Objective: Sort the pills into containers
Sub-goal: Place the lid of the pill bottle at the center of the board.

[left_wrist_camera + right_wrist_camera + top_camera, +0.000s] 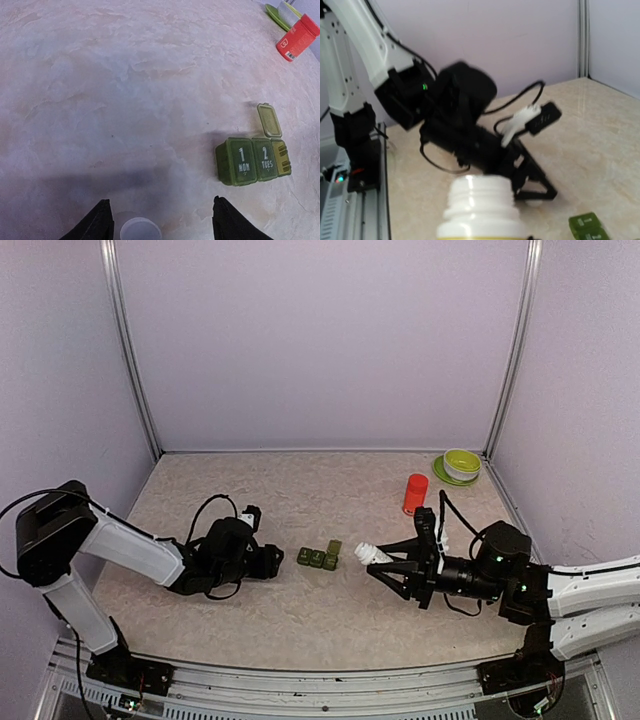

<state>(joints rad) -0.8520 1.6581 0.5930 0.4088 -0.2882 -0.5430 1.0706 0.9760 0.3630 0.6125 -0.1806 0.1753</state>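
The containers (252, 159), a strip of three dark-green boxes, lie on the table with the end box's lid (269, 120) flipped up; they also show in the top view (320, 557). My left gripper (161, 200) is open just left of them, and a small white cap (141, 231) rests on the table between its fingers (102, 222), touching neither. My right gripper (385, 562) is shut on a white bottle (481, 205), tilted toward the containers, its threaded neck uncapped. No pills show.
A red-orange bottle (415, 494) stands at the back right, with a stack of green dishes (460, 466) behind it in the corner. The left arm (460, 120) fills the middle of the right wrist view.
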